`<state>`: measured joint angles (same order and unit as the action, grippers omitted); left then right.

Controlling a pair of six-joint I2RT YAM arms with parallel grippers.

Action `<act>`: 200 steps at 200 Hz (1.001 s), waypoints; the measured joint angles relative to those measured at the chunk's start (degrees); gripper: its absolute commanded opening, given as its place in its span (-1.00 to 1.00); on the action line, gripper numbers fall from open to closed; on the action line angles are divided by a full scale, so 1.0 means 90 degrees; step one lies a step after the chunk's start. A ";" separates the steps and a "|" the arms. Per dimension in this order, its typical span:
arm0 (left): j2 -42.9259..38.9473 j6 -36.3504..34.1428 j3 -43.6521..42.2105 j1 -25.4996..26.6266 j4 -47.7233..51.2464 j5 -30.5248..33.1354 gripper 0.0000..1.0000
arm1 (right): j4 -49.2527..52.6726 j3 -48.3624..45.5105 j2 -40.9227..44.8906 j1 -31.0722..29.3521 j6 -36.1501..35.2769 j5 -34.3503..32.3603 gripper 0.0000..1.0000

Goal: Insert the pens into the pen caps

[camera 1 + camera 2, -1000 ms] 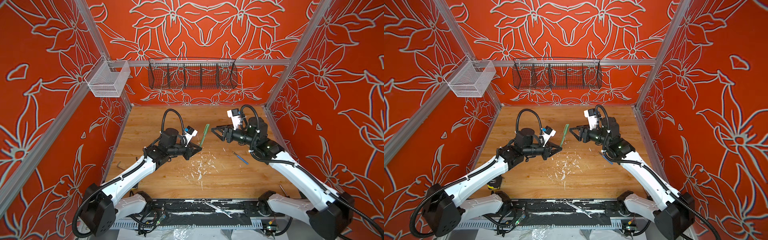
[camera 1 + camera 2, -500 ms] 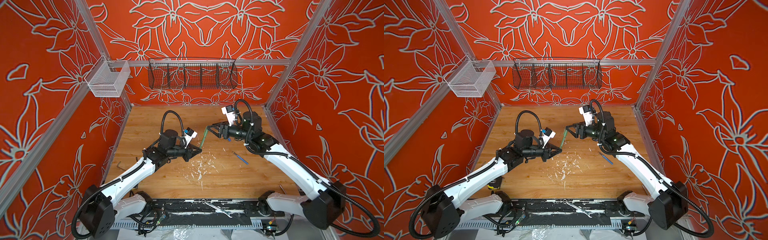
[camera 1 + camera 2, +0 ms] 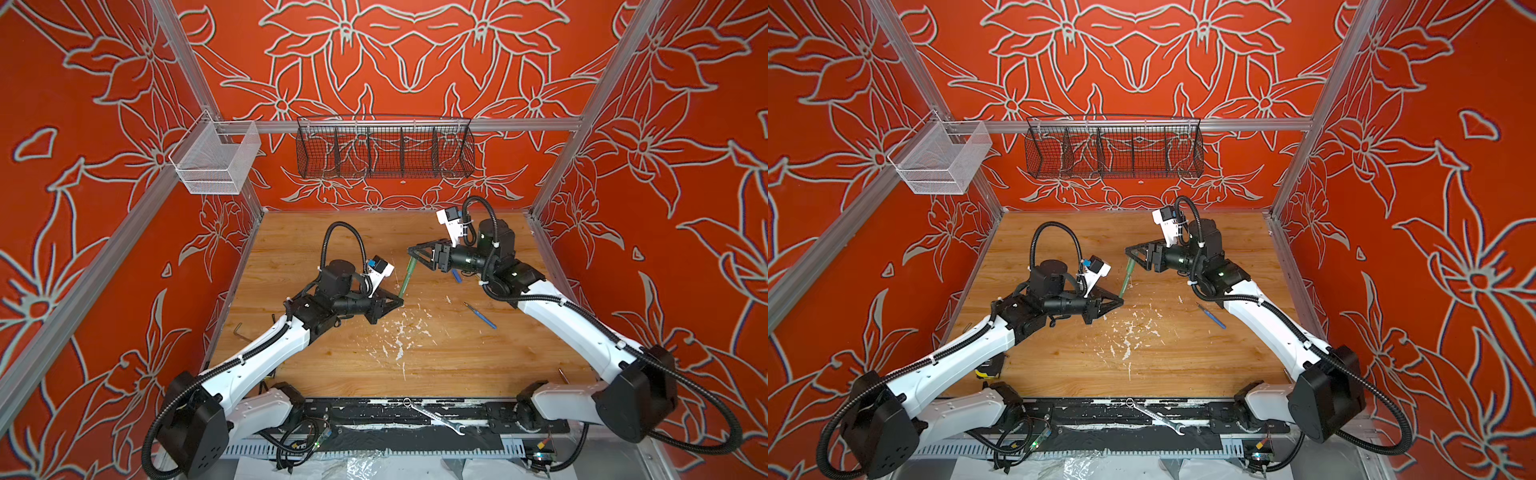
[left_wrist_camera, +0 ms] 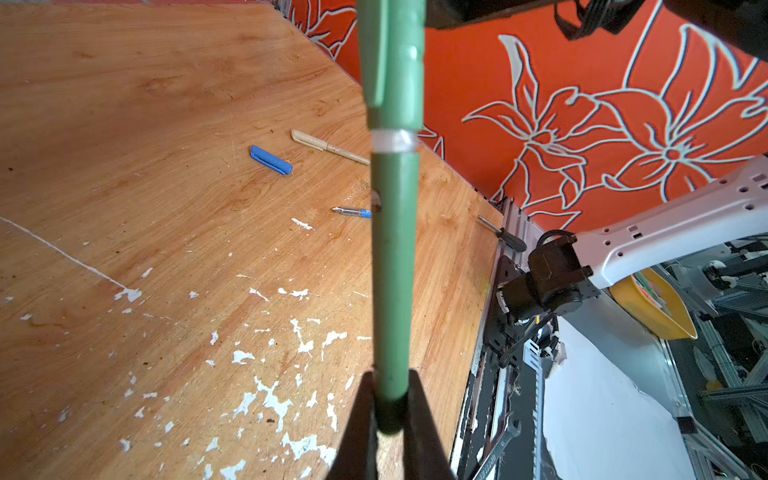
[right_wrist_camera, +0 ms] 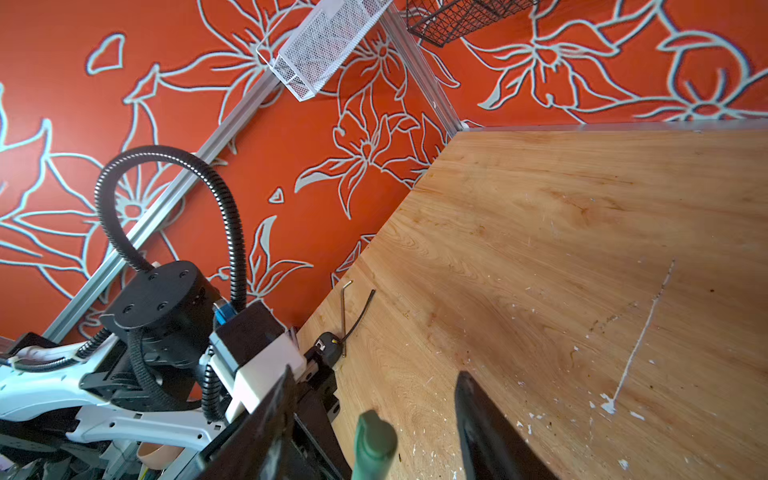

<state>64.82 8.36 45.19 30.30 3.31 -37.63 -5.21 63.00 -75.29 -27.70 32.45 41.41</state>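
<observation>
- The left gripper (image 3: pixel 400 300) has its jaws clenched on the bottom end of the green pen (image 4: pixel 392 270), holding it above the surface (image 3: pixel 332 357).
- The green cap (image 4: pixel 392 62) sits on the pen's far end, with a pale band showing between them.
- The right gripper (image 5: pixel 374 376) has its jaws released, one on either side of the cap's tip without touching it.
- The blue pen (image 3: pixel 480 316) and the blue cap (image 4: pixel 271 160) lie apart on the surface.

Both top views look steeply down from high in front over the whole surface (image 3: pixel 353 365). Wrist views sit close behind the left hand (image 4: pixel 390 386) and right hand (image 5: pixel 374 374), sharing the green pen (image 4: pixel 392 270).
</observation>
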 measured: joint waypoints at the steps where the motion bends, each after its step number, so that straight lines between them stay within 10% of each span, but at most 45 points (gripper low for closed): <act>1: 0.0000 0.0000 0.0000 0.0000 0.0000 -0.0002 -1.00 | -0.0007 0.0000 -0.0007 0.0000 0.0005 0.0005 0.18; 200: 0.0622 0.0194 0.0197 0.0005 -0.0340 -0.0182 -1.00 | -0.0112 0.0000 -0.0304 0.0007 0.0097 0.0102 -1.00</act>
<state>70.41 10.11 46.96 30.35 0.25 -39.27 -6.22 63.00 -78.02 -27.64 33.32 42.33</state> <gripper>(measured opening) 0.094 0.141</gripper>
